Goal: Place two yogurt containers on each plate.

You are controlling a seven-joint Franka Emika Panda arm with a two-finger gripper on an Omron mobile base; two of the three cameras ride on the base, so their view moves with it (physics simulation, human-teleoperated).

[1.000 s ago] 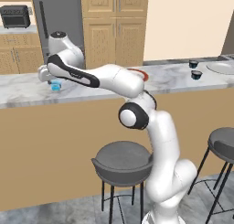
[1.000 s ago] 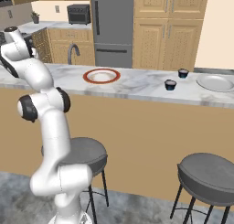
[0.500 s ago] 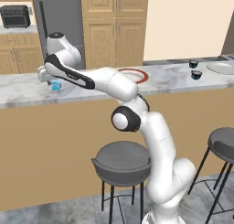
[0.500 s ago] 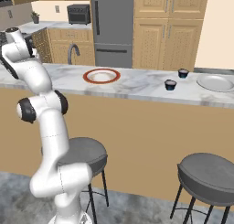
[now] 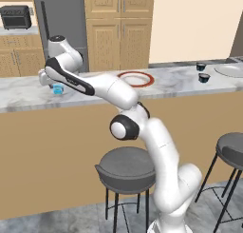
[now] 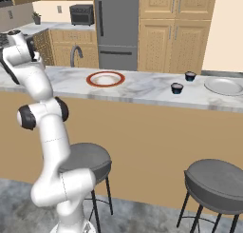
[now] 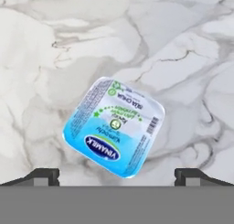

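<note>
Presently, items on the marble surface (image 5: 28, 100), placed relative to the red-rimmed plate (image 5: 135, 78):

- Red-rimmed plate: round, white centre, red-brown rim, lying flat near the middle of the surface. Nothing rests on it.
- Pale blue yogurt cup (image 5: 58, 89): well to the left of the red-rimmed plate in the left base view, standing on the marble. In the hand view its foil lid (image 7: 114, 126) faces the camera, white and blue with a dark blue label, turned at an angle.
- Claw (image 7: 117, 175): above the pale blue yogurt cup, released, jaws wide apart. The two dark fingertips (image 7: 42, 176) stand either side of the cup in the hand view; neither touches it.
- Two dark yogurt cups (image 6: 177, 88) (image 6: 190, 76): well to the right of the red-rimmed plate, near each other but apart, both on the marble.
- Grey plate (image 6: 223, 85): beyond the dark cups, farthest from the red-rimmed plate, lying flat with nothing on it.
- Faucet (image 6: 74, 53): behind and to the left of the red-rimmed plate in the right base view.
- Two stools (image 5: 126, 169) (image 6: 217, 185): on the floor in front of the surface, one below the red-rimmed plate, one off to the right.
</note>
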